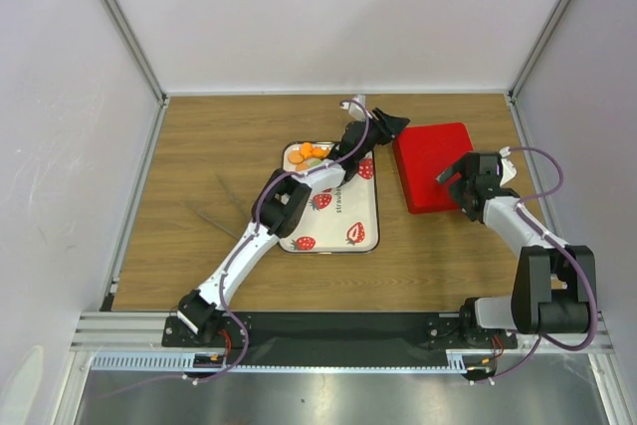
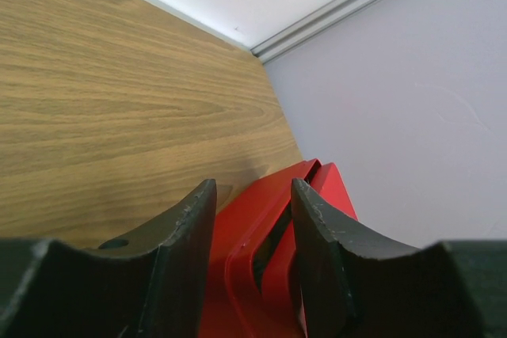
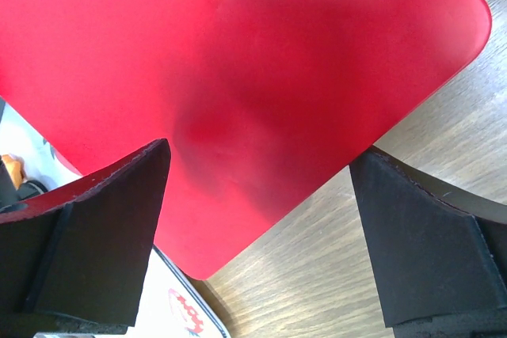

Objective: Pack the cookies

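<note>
Left gripper: astride box rim, can't tell if I'm gripping
Right gripper: wide, above box
Progress: cookies outside both jaws, none packed

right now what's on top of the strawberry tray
Orange cookies sit in the tray's far left corner. The left arm crosses its far end, so anything beneath is hidden.
</note>
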`<action>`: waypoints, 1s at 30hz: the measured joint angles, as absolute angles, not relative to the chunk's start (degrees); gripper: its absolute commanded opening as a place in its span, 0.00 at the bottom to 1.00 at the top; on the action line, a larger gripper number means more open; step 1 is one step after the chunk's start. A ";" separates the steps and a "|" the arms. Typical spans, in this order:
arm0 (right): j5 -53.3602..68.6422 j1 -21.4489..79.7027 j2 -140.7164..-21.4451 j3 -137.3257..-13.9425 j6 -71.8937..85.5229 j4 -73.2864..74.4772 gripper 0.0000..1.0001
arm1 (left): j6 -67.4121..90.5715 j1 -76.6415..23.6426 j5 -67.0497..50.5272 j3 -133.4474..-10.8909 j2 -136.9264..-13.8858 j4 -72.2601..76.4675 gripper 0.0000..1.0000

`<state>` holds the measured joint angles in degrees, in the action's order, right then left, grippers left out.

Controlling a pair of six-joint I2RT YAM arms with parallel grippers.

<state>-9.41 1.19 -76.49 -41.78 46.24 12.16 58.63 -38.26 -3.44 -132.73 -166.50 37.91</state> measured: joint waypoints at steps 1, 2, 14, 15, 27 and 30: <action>-9.41 1.13 -76.60 -41.91 46.13 12.25 1.00 | 58.63 -38.26 -3.55 -132.07 -166.12 38.11 0.47; -9.43 1.04 -76.75 -42.09 45.80 12.40 0.99 | 58.63 -38.24 -3.73 -131.33 -165.71 38.44 0.47; -9.87 -1.08 -77.87 -44.23 41.82 15.25 1.00 | 59.88 -38.26 -6.59 -118.30 -158.71 42.76 0.43; -9.89 -1.48 -78.08 -44.53 41.32 15.55 1.00 | 60.01 -38.28 -6.94 -116.77 -157.91 43.31 0.43; -10.70 -3.77 -80.23 -47.62 35.00 18.00 1.00 | 61.01 -39.46 -8.25 -101.82 -149.91 48.34 0.41; -10.66 -4.29 -80.27 -48.16 33.69 18.79 1.00 | 61.14 -39.86 -8.38 -99.92 -148.83 48.99 0.41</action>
